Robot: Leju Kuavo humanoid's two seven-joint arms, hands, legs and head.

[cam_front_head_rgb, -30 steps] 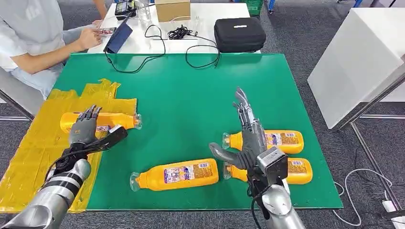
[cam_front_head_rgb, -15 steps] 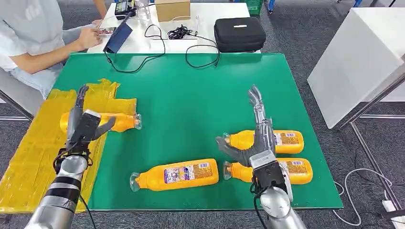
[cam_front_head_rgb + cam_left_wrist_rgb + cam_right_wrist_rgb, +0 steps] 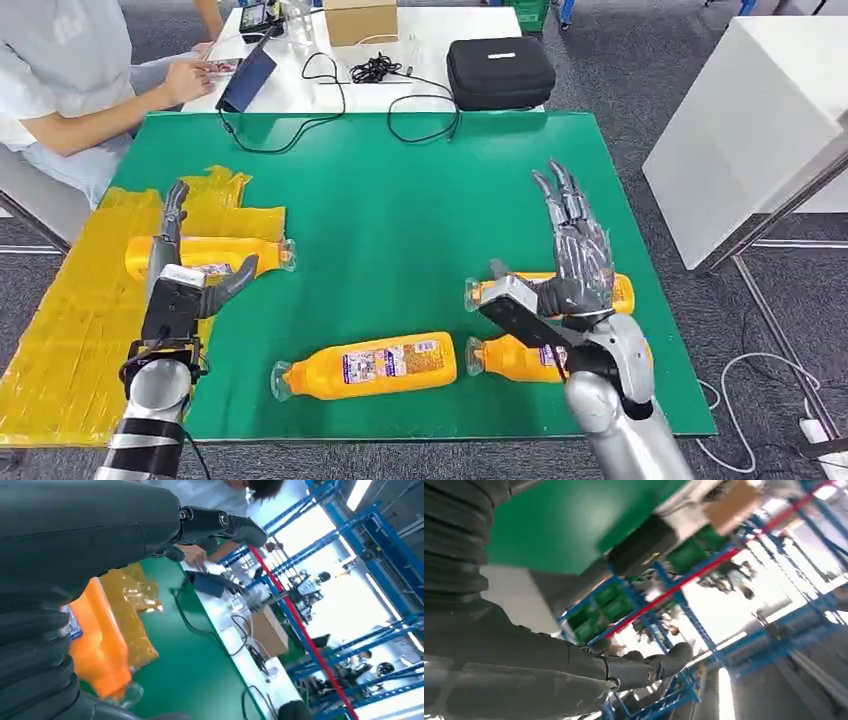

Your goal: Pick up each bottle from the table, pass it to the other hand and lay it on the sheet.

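Right hand [image 3: 572, 262] hides part of two bottles [image 3: 560, 325]; right wrist view blurred; person [image 3: 62, 82] cut off

Four orange bottles [image 3: 365, 366] lying flat

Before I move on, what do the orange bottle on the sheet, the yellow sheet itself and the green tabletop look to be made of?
The orange bottle looks like clear plastic filled with orange liquid: its cap end is see-through, and a printed label wraps its middle. The crinkled yellow sheet appears to be thin plastic film, wrinkled, with ragged edges. The green tabletop seems a smooth, slightly shiny surface; it shows soft glare, though the exact material is unclear.
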